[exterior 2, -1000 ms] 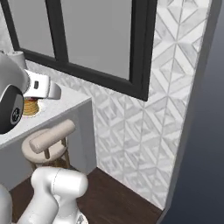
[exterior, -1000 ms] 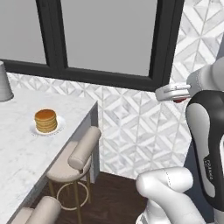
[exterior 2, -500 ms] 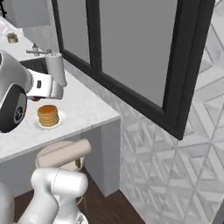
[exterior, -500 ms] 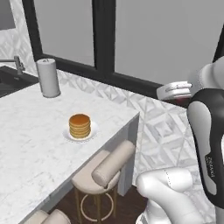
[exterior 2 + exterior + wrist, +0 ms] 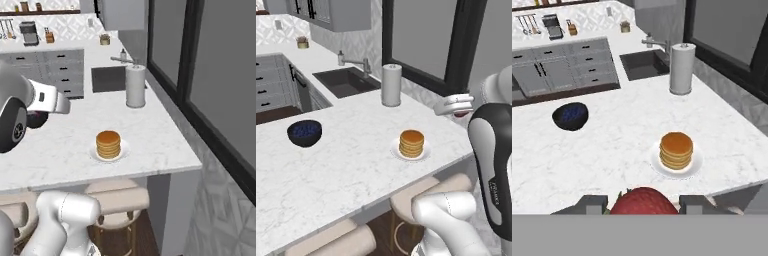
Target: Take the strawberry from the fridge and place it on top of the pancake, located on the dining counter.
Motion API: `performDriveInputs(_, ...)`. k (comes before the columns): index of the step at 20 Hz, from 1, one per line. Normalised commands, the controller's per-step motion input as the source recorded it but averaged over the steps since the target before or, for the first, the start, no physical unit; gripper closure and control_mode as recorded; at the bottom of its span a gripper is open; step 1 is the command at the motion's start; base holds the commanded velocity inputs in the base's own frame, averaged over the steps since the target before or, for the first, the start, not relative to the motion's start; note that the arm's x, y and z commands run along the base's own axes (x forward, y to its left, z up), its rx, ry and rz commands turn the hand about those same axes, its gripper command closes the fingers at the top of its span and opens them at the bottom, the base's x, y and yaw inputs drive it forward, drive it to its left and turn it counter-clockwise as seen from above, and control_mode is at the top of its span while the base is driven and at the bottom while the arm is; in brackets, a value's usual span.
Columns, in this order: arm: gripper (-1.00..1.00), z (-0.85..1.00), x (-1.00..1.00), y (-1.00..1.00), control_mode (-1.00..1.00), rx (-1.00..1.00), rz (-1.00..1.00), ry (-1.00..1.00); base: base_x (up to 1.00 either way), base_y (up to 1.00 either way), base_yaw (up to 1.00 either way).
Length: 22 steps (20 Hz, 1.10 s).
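Dining counter point(image 5: 587, 155) edge beside pancake point(image 5: 676, 149)

pancake point(image 5: 676, 149) on dining counter point(image 5: 612, 155) | strawberry point(image 5: 643, 201) between fingers point(image 5: 592, 204)

Bright, even rendered light — soft faint shadows, no glare — slightly blurry and coarse throughout.
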Motion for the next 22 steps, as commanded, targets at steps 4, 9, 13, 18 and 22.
performDriveInputs(4, 1.0, 0.0, 0.0, 0.0, 1.0, 0.0, 0.0, 0.0, 0.96, -0.04, 0.39)
performDriveInputs(9, 1.0, 0.0, 0.0, 0.0, 1.0, 0.0, 0.0, 0.0, 0.99, -0.36, 0.16)
performDriveInputs(13, 1.0, -0.34, 1.0, -0.48, -1.0, 0.07, 0.1, 0.08, 0.0, 0.0, 0.0)
performDriveInputs(18, 1.0, -0.82, 0.8, -0.2, -1.0, 0.0, -0.01, 0.27, 0.0, 0.0, 0.0)
performDriveInputs(22, 1.0, -0.71, 0.08, -0.03, -1.0, 0.0, -0.15, 0.19, 0.0, 0.0, 0.0)
